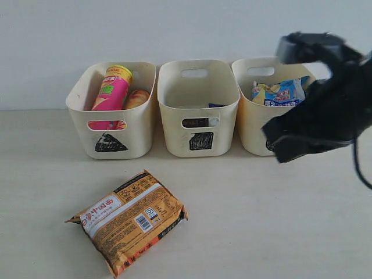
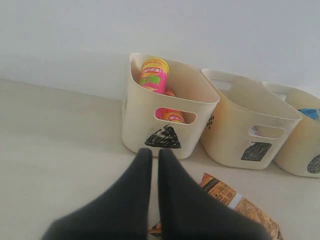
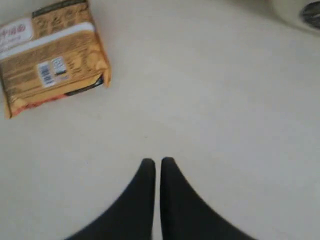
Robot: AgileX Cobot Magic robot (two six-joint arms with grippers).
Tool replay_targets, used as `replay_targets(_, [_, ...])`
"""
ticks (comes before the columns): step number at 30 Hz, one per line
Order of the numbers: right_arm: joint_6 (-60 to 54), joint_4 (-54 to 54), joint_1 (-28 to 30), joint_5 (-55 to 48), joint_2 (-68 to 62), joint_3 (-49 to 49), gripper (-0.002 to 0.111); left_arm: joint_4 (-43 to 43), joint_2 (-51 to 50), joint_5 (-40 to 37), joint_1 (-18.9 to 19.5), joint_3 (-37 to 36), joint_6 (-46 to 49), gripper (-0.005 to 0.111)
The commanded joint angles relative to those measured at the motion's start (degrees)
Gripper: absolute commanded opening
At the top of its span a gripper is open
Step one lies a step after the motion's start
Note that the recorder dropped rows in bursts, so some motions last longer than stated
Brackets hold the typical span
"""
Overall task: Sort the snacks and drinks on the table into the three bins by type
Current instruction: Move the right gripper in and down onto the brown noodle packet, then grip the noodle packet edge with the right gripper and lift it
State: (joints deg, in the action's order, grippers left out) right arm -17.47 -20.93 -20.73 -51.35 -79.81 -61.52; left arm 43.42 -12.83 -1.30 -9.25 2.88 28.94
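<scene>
An orange-brown noodle packet [image 1: 131, 221] [image 3: 50, 55] [image 2: 235, 200] lies flat on the table in front of the three bins. The triangle bin [image 1: 81, 116] [image 2: 135, 110] holds a pink chip tube [image 1: 113, 90] [image 2: 152, 75] and a second, orange-yellow tube [image 1: 136, 99]. Dark wrapped packets [image 1: 197, 122] show through the handle of the square bin [image 1: 174, 104] [image 2: 230, 130]. A blue packet [image 1: 282, 93] sits in the third bin [image 1: 250, 122] [image 2: 300, 145]. My left gripper [image 2: 155, 152] is shut and empty, in front of the triangle bin. My right gripper [image 3: 156, 162] is shut and empty over bare table, apart from the noodle packet.
The right arm [image 1: 325, 116] hangs dark and blurred in front of the third bin and hides its mark in the exterior view. A plain wall [image 1: 186, 29] stands close behind the bins. The pale table [image 1: 261, 221] stretches right of the noodle packet.
</scene>
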Motion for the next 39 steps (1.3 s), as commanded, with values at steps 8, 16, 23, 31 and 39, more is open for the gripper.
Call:
replay_targets(8, [-0.87,-4.99,-10.20,-4.67,-21.01,-14.13,0.036,0.55,0.41,0.95,0.07,-0.24,0.23,0.004])
replay_targets(16, [-1.07,-13.62,-10.30,-9.95,-34.49,-27.40,0.076,0.55,0.41,0.95,0.07,-0.24,0.23,0.004])
replay_targets(23, [0.04,-14.46,-10.30,-10.87,-43.90,-34.18,0.089,0.55,0.41,0.84,0.07,-0.24,0.23,0.004])
replay_targets(31, [-1.19,-18.51,-10.30,-9.01,-51.53,-39.99,0.091,0.55,0.41,0.84,0.07,-0.24,0.23,0.004])
replay_targets(39, [-2.85,-20.81,-10.30,-10.96,-56.76,-42.69,0.090,0.55,0.41,0.84,0.07,-0.24,0.23,0.004])
